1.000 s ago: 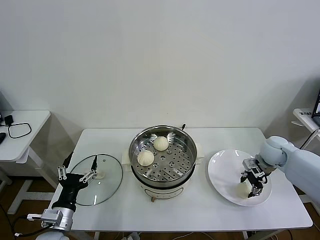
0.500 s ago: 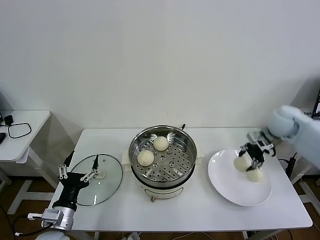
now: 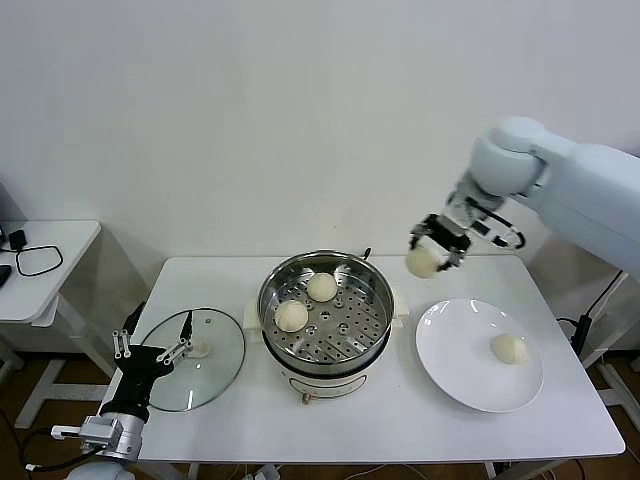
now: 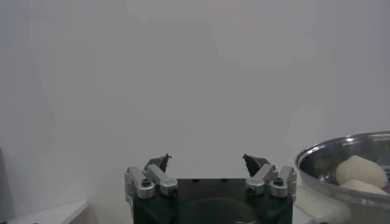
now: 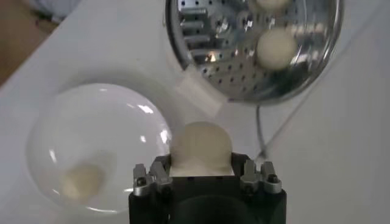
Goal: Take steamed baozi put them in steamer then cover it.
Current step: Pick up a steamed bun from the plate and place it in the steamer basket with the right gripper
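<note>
two baozi sit in the steamer, the right gripper grips a third in its jaws, one waits on the plate, and the cover lies off by the open-jawed left gripper.

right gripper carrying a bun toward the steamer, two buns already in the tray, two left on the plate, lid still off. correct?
One bun is left on the plate, not two; the head view shows it. The rest holds: right gripper holds a bun, two buns in the steamer, lid off.

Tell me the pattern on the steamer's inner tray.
Shiny steel tray dotted with rows of small round holes, clearest in the head view.
</note>
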`<move>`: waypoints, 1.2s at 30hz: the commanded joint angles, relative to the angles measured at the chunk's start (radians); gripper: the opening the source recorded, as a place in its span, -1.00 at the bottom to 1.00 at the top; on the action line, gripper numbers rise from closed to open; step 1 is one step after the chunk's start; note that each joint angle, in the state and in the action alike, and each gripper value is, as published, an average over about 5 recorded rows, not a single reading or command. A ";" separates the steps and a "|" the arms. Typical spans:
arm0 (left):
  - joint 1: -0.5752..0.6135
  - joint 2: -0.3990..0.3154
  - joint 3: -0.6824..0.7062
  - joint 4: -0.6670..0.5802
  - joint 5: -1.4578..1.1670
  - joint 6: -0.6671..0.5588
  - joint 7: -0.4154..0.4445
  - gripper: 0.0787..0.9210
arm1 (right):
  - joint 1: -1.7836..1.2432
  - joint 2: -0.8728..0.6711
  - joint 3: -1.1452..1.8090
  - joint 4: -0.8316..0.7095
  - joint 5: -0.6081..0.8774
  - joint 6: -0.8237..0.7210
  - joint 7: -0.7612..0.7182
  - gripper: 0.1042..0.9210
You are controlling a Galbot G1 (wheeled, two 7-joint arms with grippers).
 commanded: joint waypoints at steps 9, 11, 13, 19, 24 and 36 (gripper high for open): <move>-0.006 0.013 -0.022 0.039 -0.003 -0.007 0.009 0.77 | -0.022 0.306 -0.119 0.037 -0.094 0.217 0.117 0.40; -0.009 0.014 -0.022 0.044 -0.003 -0.008 0.009 0.77 | -0.037 0.309 -0.121 0.041 -0.093 0.219 0.119 0.40; -0.011 0.015 -0.021 0.049 -0.003 -0.008 0.009 0.77 | -0.052 0.312 -0.122 0.044 -0.091 0.219 0.123 0.41; -0.017 0.016 -0.017 0.061 -0.001 -0.008 0.009 0.77 | -0.093 0.331 -0.122 0.033 -0.090 0.214 0.128 0.42; -0.018 0.019 -0.023 0.071 -0.001 -0.010 0.011 0.77 | -0.124 0.354 -0.127 0.017 -0.092 0.209 0.126 0.44; -0.014 0.016 -0.034 0.079 -0.001 -0.015 0.016 0.77 | -0.171 0.396 -0.138 -0.028 -0.112 0.196 0.117 0.45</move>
